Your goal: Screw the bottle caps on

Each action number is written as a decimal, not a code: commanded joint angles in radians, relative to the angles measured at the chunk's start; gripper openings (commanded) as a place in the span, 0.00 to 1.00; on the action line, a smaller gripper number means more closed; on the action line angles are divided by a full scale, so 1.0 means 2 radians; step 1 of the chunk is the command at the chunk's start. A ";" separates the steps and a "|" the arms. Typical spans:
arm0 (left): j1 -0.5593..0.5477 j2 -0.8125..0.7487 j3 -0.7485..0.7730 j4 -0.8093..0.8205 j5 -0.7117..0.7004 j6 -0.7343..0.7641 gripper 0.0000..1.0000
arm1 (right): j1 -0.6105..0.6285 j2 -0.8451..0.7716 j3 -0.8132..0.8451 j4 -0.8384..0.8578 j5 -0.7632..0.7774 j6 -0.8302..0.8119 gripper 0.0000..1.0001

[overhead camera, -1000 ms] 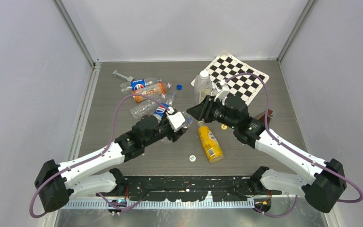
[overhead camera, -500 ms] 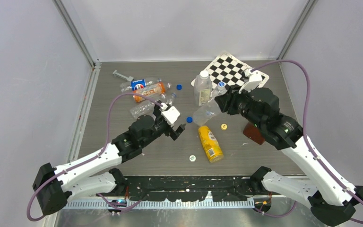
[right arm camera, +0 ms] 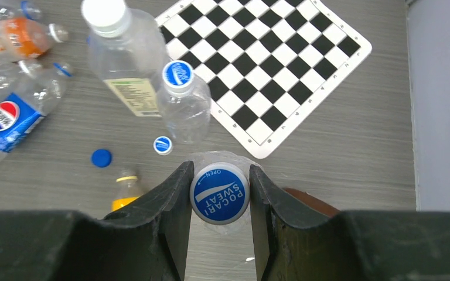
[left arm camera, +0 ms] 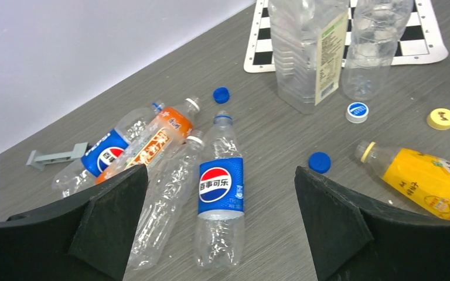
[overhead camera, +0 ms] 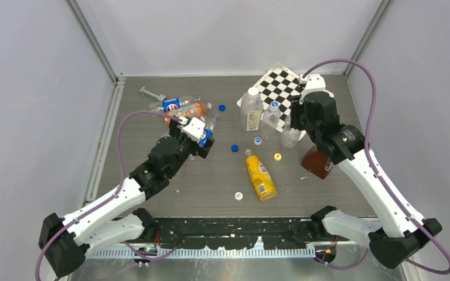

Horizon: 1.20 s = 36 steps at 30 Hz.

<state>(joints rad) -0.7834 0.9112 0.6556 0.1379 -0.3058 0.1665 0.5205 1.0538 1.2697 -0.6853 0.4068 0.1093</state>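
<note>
My right gripper (right arm camera: 220,194) is shut on the blue-and-white cap (right arm camera: 220,193) of a slim clear bottle (overhead camera: 290,138), which hangs in the air by the near edge of the checkerboard mat (overhead camera: 296,88). To its left stand another slim bottle (right arm camera: 183,108) with a blue-and-white cap and a wider squarish bottle (right arm camera: 126,55) with a white cap. My left gripper (left arm camera: 222,219) hangs open over a lying Pepsi bottle (left arm camera: 221,187), holding nothing. Loose caps lie on the table: blue (left arm camera: 319,162), blue (left arm camera: 221,95), blue-and-white (left arm camera: 357,112), yellow (left arm camera: 442,119), white (overhead camera: 238,196).
A yellow bottle (overhead camera: 260,175) lies uncapped at the table's middle. More Pepsi and orange-labelled bottles (overhead camera: 179,108) lie in a pile at the back left, beside a grey tool (overhead camera: 150,93). A brown object (overhead camera: 317,161) sits under my right arm.
My left gripper opened, let go of the clear bottle and drew back left over the Pepsi bottles. My right gripper carried the bottle by its cap to the right and still holds it in the air.
</note>
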 commanded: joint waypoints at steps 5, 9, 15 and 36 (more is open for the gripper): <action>0.006 -0.014 0.005 0.032 -0.024 0.017 1.00 | -0.074 0.038 -0.040 0.114 -0.064 -0.015 0.00; 0.007 -0.018 0.002 0.035 -0.026 0.021 1.00 | -0.096 0.063 -0.058 0.152 -0.082 -0.009 0.00; 0.008 -0.019 -0.001 0.044 -0.021 0.021 1.00 | -0.104 0.077 -0.110 0.234 -0.111 -0.021 0.00; 0.008 -0.021 -0.005 0.049 -0.014 0.023 1.00 | -0.111 0.100 -0.139 0.255 -0.118 -0.014 0.47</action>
<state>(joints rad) -0.7719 0.8848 0.6483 0.1688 -0.3397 0.2131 0.3035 1.2705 0.9882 -0.2012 0.1726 0.0807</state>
